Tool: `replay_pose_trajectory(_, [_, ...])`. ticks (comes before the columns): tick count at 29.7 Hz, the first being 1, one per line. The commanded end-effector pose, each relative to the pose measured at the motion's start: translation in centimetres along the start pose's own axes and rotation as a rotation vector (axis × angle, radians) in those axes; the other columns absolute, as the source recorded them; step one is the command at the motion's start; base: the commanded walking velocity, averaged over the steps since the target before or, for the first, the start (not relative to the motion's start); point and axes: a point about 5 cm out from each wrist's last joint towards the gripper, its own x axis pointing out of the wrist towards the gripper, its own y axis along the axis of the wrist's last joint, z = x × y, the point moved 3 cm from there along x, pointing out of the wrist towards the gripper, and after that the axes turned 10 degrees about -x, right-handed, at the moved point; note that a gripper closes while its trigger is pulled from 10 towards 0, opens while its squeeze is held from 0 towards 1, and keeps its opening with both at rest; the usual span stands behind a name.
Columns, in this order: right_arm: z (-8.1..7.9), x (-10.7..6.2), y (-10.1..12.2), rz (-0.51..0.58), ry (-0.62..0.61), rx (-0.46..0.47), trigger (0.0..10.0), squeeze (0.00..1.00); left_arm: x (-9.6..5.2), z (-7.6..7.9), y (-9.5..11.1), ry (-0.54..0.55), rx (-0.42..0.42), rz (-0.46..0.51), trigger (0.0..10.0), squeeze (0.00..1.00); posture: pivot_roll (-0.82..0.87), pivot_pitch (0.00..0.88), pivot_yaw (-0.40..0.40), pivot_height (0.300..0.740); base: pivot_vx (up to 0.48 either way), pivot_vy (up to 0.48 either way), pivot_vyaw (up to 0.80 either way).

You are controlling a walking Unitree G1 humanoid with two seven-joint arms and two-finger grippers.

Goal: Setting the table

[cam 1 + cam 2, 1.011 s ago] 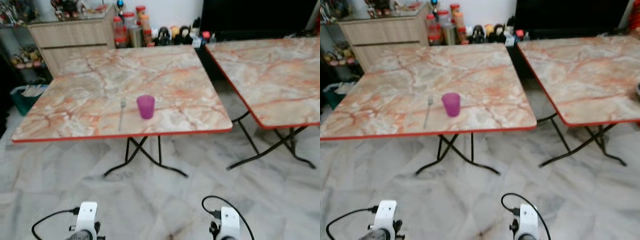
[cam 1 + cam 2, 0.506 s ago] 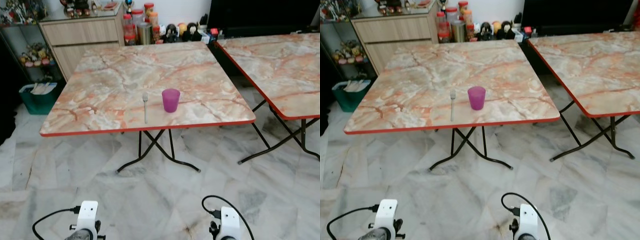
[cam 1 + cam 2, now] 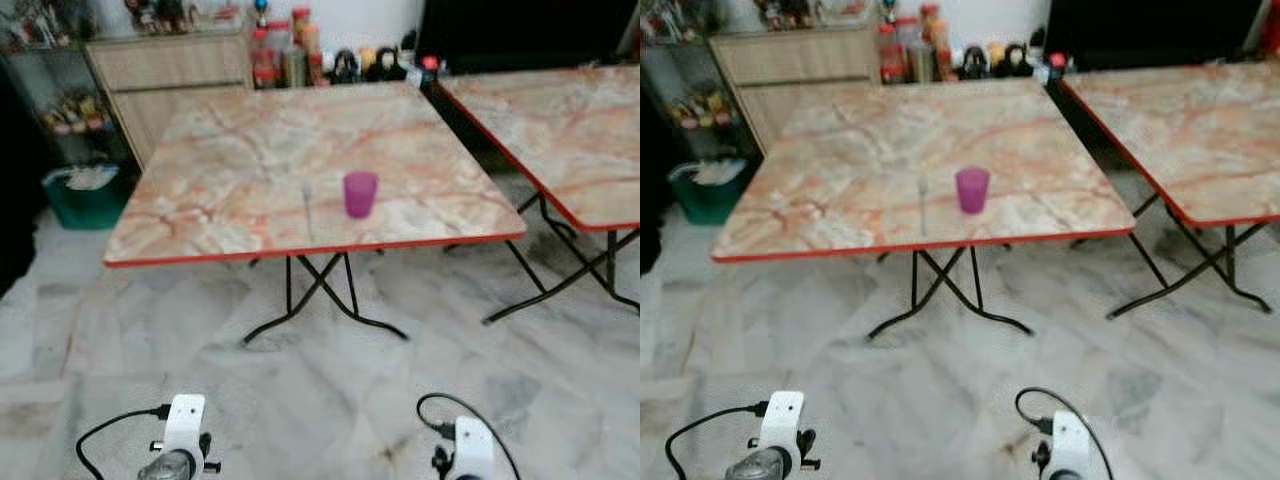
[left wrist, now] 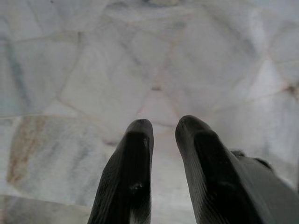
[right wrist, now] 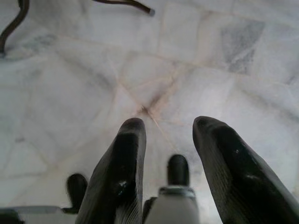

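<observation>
A purple cup stands upright near the front edge of the marble-topped folding table. A fork lies just to its left, apart from it, tines pointing away from me. Both arms hang low in front of me, well short of the table, with their wrists at the bottom of the eye views. My left gripper points at the floor with a narrow gap between its fingers and nothing in it. My right gripper is also over the floor, open wider and empty.
A second marble table stands to the right across a narrow gap. Behind are a wooden cabinet, several jars and bottles and a dark unit. A green bin sits at the left. Marble floor lies between me and the table.
The whole picture has shifted and blurred, so the camera has moved and the table now sits more centred. Cup and fork keep their places, but both arms have moved.
</observation>
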Motion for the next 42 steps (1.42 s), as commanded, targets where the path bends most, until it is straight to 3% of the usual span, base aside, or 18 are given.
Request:
replay_pose_trajectory(1, [-0.51,-0.05,0.00,0.003,0.010,0.005,10.0,0.00,0.08,-0.02,0.43,0.000,0.002,0.007,10.0,0.00,0.03,0.000,0.056,0.736,0.000,0.349,0.00])
replay_pose_trajectory(18, [-0.76,0.00,0.32,0.012,0.015,0.007,10.0,0.00,0.07,-0.29,0.59,0.007,0.006,0.011,10.0,0.00,0.04,0.000,0.061,0.736,0.000,0.421,0.00])
replay_pose_trajectory(42, [-1.27,0.02,0.59,0.023,0.039,-0.010,10.0,0.00,0.04,-0.35,0.61,-0.005,0.042,0.011,10.0,0.00,0.04,0.000,0.067,0.736,0.055,0.000,0.00])
